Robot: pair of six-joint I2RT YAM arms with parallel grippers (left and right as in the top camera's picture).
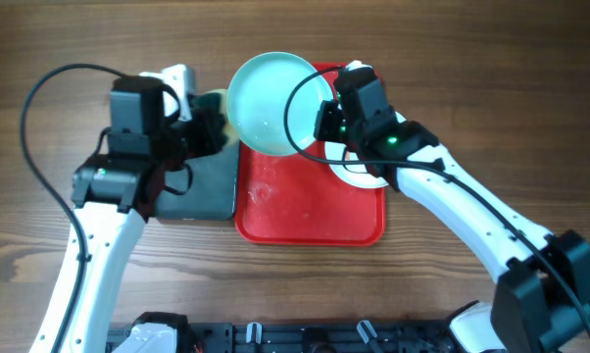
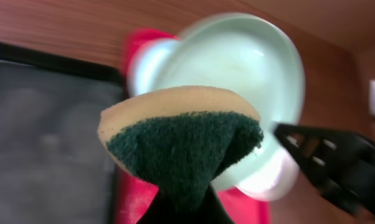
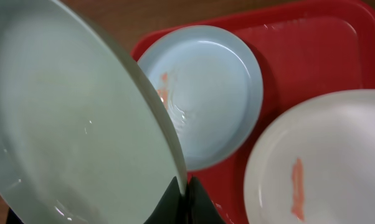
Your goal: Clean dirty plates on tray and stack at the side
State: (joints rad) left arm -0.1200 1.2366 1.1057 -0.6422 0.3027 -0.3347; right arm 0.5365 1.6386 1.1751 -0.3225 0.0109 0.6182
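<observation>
My right gripper (image 1: 324,123) is shut on the rim of a pale light-blue plate (image 1: 270,103) and holds it tilted above the far left corner of the red tray (image 1: 310,211). The right wrist view shows the jaws (image 3: 186,193) pinching that plate (image 3: 63,124). Below it, a second pale-blue plate (image 3: 206,93) and a white plate (image 3: 324,162) lie on the tray (image 3: 318,50), each with an orange smear. My left gripper (image 2: 184,208) is shut on a green-and-yellow sponge (image 2: 181,143), close to the left of the held plate (image 2: 237,74).
A black tray (image 1: 197,186) lies left of the red tray, under my left arm. The white plate (image 1: 359,175) sits partly under my right arm. There is bare wooden table around both trays.
</observation>
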